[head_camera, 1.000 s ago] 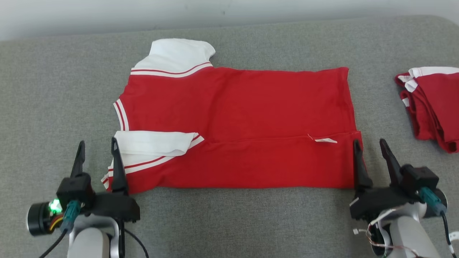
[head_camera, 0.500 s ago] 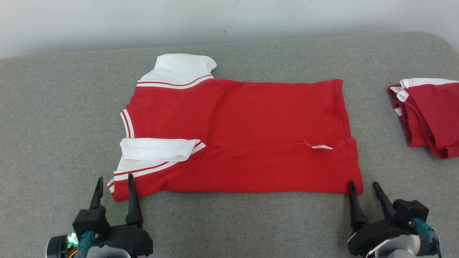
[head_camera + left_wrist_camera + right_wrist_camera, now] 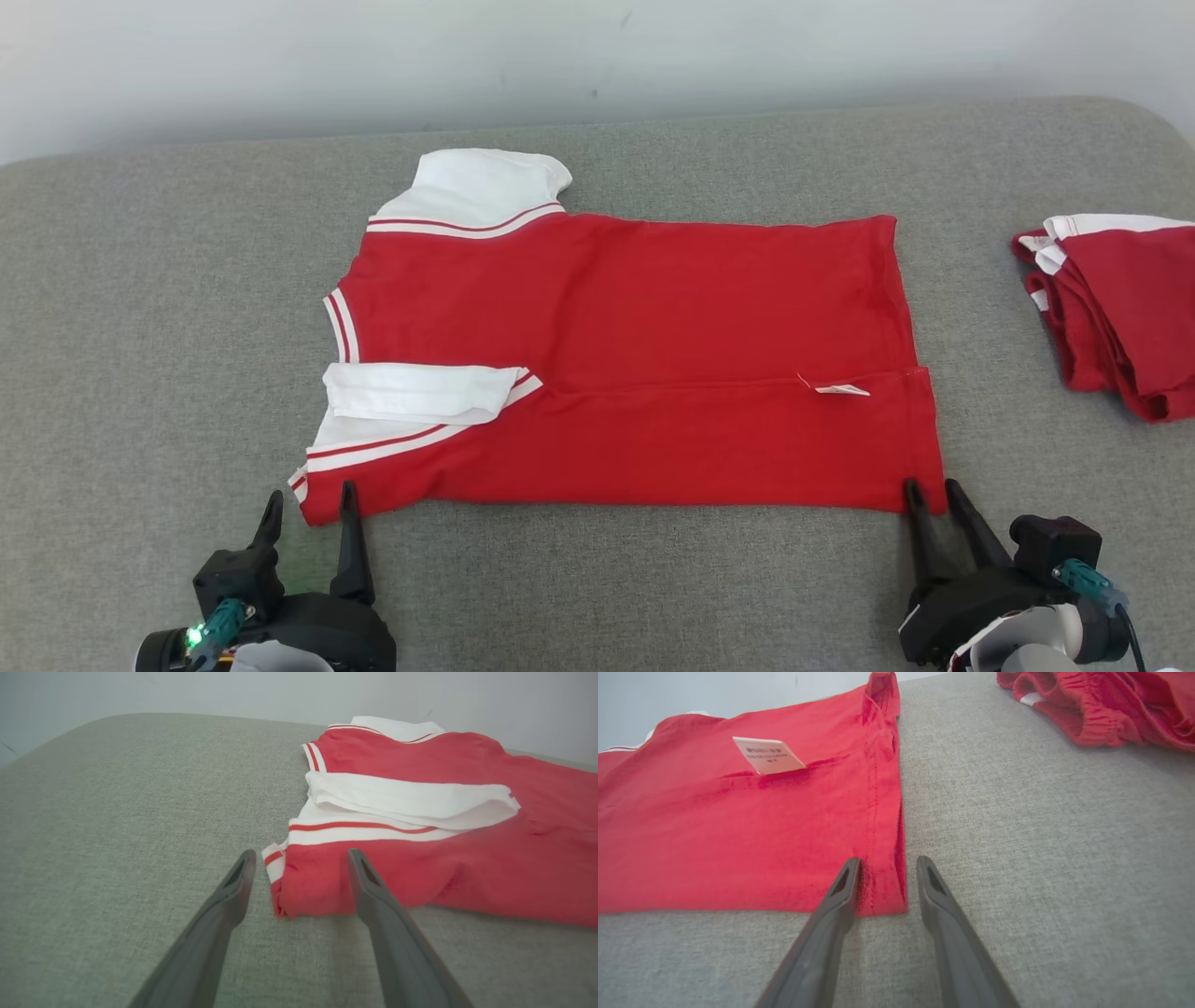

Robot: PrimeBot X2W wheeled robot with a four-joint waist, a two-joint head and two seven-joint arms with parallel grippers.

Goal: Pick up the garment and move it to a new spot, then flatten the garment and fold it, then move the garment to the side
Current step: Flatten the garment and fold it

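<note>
At the near left, the left gripper is found released, jaws spread wide astride the near-left corner of the garment. The garment is laid flat at the middle of the grey cushion. At its near-right corner the right gripper is seen parted more narrowly, hem between the jaws, unclamped. A red pile is noted far right.

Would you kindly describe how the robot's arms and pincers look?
The left pincer and right pincer each have two long, tapering dark fingers on a black block, with a teal plug behind. A green light glows on the left; the right forearm is pale, with thin wires.
</note>
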